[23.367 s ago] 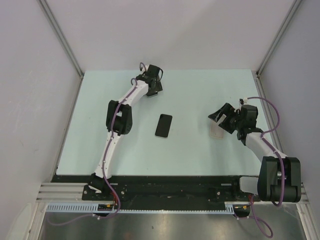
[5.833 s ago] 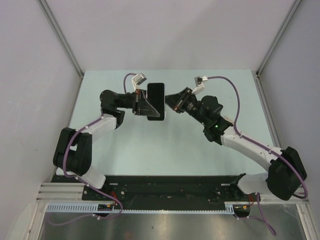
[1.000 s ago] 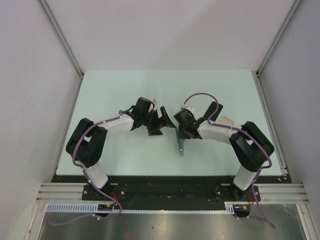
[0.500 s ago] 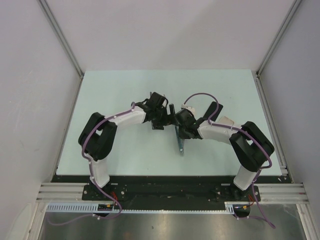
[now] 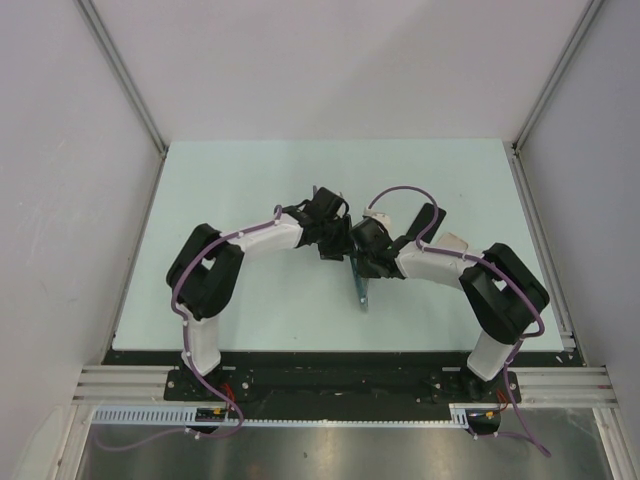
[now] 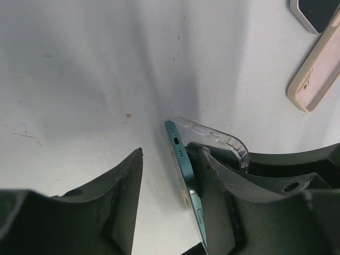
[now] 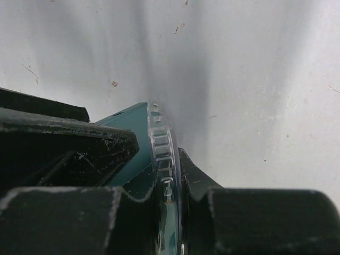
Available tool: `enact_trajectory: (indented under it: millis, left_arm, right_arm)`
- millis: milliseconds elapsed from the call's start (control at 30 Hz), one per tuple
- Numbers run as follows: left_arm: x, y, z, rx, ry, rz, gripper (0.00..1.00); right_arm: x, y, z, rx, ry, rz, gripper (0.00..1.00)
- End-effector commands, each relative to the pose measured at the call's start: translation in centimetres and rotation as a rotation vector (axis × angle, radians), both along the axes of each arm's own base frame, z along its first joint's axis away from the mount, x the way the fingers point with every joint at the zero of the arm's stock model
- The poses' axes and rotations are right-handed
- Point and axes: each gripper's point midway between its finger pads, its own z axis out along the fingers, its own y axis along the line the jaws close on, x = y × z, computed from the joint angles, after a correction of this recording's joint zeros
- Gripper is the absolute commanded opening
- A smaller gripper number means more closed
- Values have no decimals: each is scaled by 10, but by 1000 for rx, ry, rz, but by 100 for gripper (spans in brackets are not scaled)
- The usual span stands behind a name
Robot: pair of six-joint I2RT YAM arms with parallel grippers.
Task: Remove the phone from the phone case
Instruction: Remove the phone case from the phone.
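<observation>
The teal phone (image 6: 183, 175) stands on edge above the table, its end peeled out of the clear phone case (image 6: 228, 142). From above, phone and case (image 5: 360, 288) show as one thin upright sliver. My right gripper (image 7: 166, 159) is shut on the case's clear rim (image 7: 162, 143), with the phone's teal back (image 7: 130, 122) just left of it. My left gripper (image 6: 171, 159) straddles the phone's free end. One of its fingers (image 6: 215, 196) sits between phone and case against the phone. The other finger (image 6: 122, 196) stands apart from the phone with table showing between.
A beige case (image 6: 312, 77) and a dark device (image 6: 319, 10) lie on the table beyond the phone. Both arms meet at mid-table (image 5: 250, 180), the left gripper (image 5: 335, 238) touching close to the right gripper (image 5: 364, 255). A pale object (image 5: 452, 241) lies by the right forearm.
My left arm has swung right to the phone's end and its jaws have narrowed round it. The right gripper and the case have moved too.
</observation>
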Motion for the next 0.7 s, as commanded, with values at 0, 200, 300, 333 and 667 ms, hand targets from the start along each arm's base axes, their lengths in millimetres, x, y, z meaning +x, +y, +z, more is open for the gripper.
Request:
enact_trajectory:
  millis: [0,200,300,333,667]
  left_arm:
    - [-5,13,-7,77,18,-2,48]
    - [-11,16,2,68,26,-6,36]
    - [-17,17,4,58,32,-13,33]
    - [-19,17,3,57,40,-15,29]
    - [-20,16,10,56,57,-15,15]
  right_arm:
    - [-53,-35,-72,-138,199,-57,0]
    - [-40,-54,-66,-160,181,-125,0]
    - [-33,-63,-61,-166,164,-155,0]
    - [-29,-65,-57,-157,154,-168,0]
    - [-13,-65,-40,-117,94,-200,0]
